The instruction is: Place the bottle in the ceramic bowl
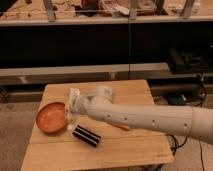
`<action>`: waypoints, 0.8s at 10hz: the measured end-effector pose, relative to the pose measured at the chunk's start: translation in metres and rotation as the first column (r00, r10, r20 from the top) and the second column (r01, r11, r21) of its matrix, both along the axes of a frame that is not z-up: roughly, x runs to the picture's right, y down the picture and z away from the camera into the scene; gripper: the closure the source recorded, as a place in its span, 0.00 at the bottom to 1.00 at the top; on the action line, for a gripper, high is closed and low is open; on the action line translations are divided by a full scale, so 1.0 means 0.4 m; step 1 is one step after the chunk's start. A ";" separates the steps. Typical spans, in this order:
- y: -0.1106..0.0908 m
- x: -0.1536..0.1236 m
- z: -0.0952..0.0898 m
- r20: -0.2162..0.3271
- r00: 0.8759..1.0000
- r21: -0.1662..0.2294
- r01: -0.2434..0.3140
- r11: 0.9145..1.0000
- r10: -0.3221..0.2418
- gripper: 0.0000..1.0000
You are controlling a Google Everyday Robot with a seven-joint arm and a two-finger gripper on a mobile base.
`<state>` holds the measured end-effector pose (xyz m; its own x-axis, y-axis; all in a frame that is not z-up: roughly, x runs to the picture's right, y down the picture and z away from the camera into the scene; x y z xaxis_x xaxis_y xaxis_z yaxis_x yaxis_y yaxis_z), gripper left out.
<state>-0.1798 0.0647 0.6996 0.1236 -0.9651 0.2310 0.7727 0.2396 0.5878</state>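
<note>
The ceramic bowl, orange-red inside with a darker rim, sits on the left part of the wooden table. My gripper hangs just at the bowl's right rim, at the end of the white arm that reaches in from the right. It is shut on the bottle, a small whitish, blurry shape that sticks out at the gripper's near side. The bottle is beside the bowl's near-right rim, not inside it. How high it hangs above the table I cannot tell.
A dark ribbed block lies on the table just right of the bowl, in front of the gripper. Something orange peeks out under the arm. Shelves and benches stand behind the table.
</note>
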 end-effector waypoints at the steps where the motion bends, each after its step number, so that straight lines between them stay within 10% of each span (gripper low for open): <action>1: -0.005 -0.014 0.006 0.003 1.000 -0.006 0.008 1.000 -0.008 1.00; 8: -0.063 -0.087 0.098 0.002 1.000 -0.010 0.017 1.000 -0.017 1.00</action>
